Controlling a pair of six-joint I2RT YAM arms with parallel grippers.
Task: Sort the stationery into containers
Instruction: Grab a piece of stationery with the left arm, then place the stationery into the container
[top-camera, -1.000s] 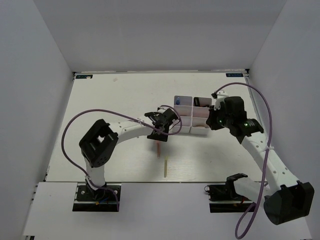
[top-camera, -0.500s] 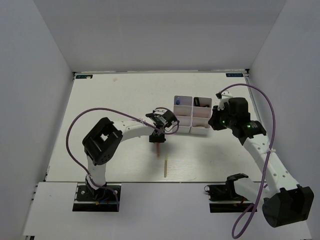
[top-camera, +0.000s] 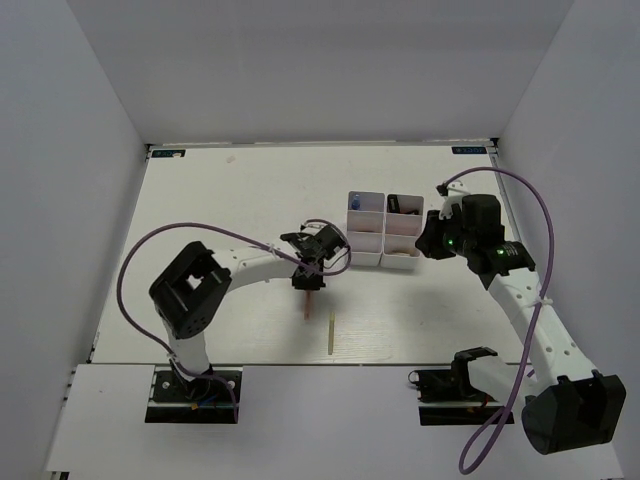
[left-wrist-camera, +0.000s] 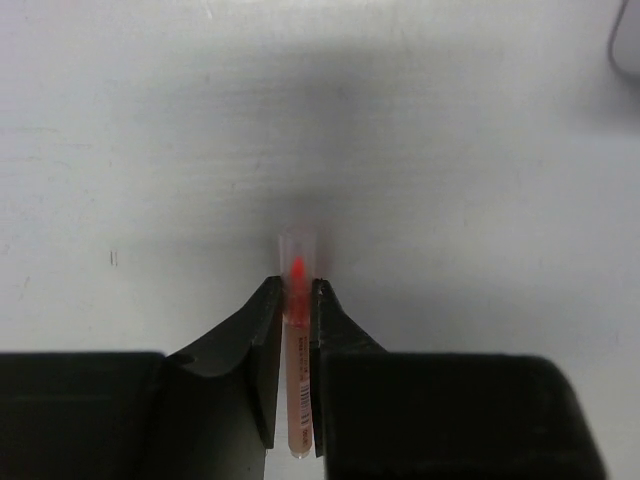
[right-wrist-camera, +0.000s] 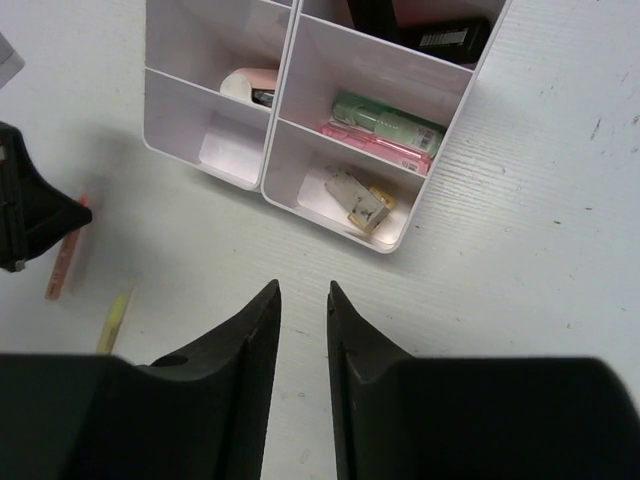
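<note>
**Left pincer**: narrowed onto a thin pink stick, one finger on each side. The stick's translucent tip reaches just past the fingertips, and its shaft runs back between them. The left wrist view shows the pale surface close beneath. In the top view this pincer sits just in front of the block of white containers, off its left column. The pink stick points from it toward the near edge.

**Thin yellow stick**: lies flat on the surface, near the pink one but apart from it, and closer to the arm bases.

**Right pincer**: opening, still just a narrow slit, with nothing held, poised above the surface just short of the containers. Seen from this wrist, the nearest right compartment holds a grey and a tan eraser. The middle right compartment holds a green marker beside a pink one. The far right compartment holds a black item, only partly in view. A pale pink item lies in the middle left compartment — its kind cannot be told.
</note>
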